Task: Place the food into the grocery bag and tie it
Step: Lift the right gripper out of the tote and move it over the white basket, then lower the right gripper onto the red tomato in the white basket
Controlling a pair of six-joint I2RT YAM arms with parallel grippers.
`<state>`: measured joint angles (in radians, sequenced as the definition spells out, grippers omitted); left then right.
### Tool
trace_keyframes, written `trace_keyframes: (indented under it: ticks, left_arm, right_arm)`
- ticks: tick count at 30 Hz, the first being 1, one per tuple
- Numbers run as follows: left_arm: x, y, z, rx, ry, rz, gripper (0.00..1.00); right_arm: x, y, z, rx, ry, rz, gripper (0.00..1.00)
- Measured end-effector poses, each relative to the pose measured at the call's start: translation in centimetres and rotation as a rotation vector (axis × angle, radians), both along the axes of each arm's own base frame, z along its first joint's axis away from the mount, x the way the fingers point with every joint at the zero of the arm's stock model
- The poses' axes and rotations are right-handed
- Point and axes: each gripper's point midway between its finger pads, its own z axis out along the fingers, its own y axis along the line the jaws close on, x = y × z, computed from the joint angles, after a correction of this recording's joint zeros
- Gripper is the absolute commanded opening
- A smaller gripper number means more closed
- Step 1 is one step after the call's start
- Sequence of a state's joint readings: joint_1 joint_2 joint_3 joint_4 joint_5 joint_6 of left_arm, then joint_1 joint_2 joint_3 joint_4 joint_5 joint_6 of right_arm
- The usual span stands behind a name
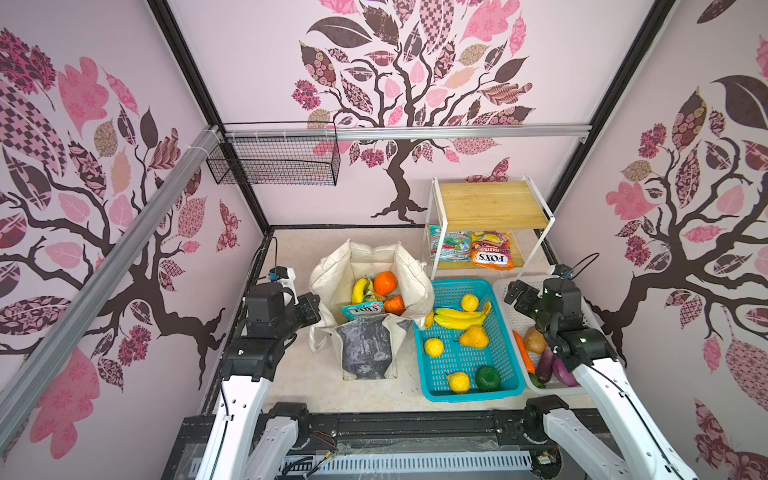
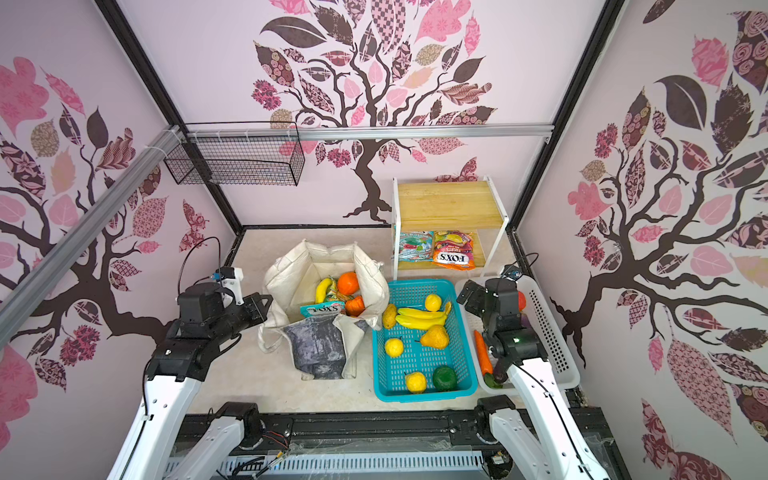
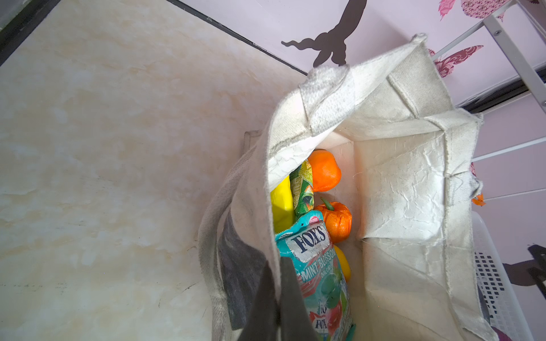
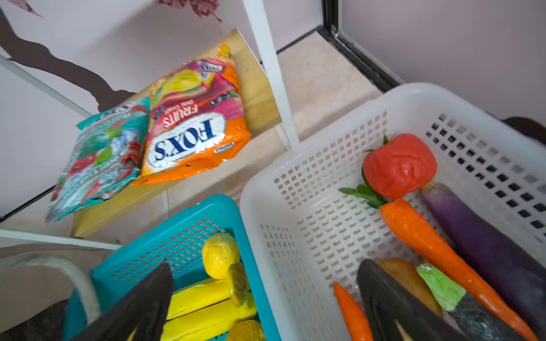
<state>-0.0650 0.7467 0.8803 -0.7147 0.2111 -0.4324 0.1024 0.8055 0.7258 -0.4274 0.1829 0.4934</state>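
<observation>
The cream grocery bag (image 1: 370,259) (image 2: 324,257) stands open in the middle of the floor in both top views. Inside lie a banana (image 1: 359,289), an orange (image 1: 385,282) (image 3: 323,174), a small orange pumpkin (image 3: 336,220) and a teal FOX'S packet (image 1: 363,309) (image 3: 316,259). My left gripper (image 1: 316,307) (image 3: 279,265) is shut on the bag's left wall at the rim. My right gripper (image 1: 513,293) (image 4: 266,265) hangs open and empty above the gap between the two baskets. More food lies outside the bag: bananas (image 1: 459,318) (image 4: 206,307), a pear (image 1: 473,336) and lemons.
The teal basket (image 1: 469,397) touches the bag's right side, with the white basket (image 1: 552,388) of carrot (image 4: 428,245), eggplant (image 4: 487,236) and tomato (image 4: 399,165) beyond. A wooden shelf (image 1: 490,203) at the back right holds two FOX'S packets (image 1: 490,251). A wire basket (image 1: 274,162) hangs on the wall.
</observation>
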Motion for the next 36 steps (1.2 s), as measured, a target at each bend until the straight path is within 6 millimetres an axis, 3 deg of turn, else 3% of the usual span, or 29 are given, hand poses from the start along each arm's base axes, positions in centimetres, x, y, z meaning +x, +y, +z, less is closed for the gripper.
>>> trace_keyframes:
  ticks: [6, 11, 21, 36]
  left_arm:
    - [0.0, 0.0, 0.0, 0.000, 0.000, 0.000, 0.00]
    - [0.0, 0.0, 0.0, 0.000, -0.001, 0.000, 0.00]
    - [0.1, 0.0, 0.0, -0.002, 0.000, -0.001, 0.00]
    - [0.5, 0.3, -0.3, -0.017, 0.012, 0.008, 0.00]
  right_arm:
    - [1.0, -1.7, -3.9, -0.027, 0.086, -0.081, 1.00]
    - [2.5, -5.4, -6.3, -0.008, 0.135, -0.211, 0.98]
    - [2.9, -13.0, -6.7, 0.042, 0.085, -0.417, 0.96]
    - [4.6, -15.4, -10.7, 0.051, 0.140, -0.458, 0.97]
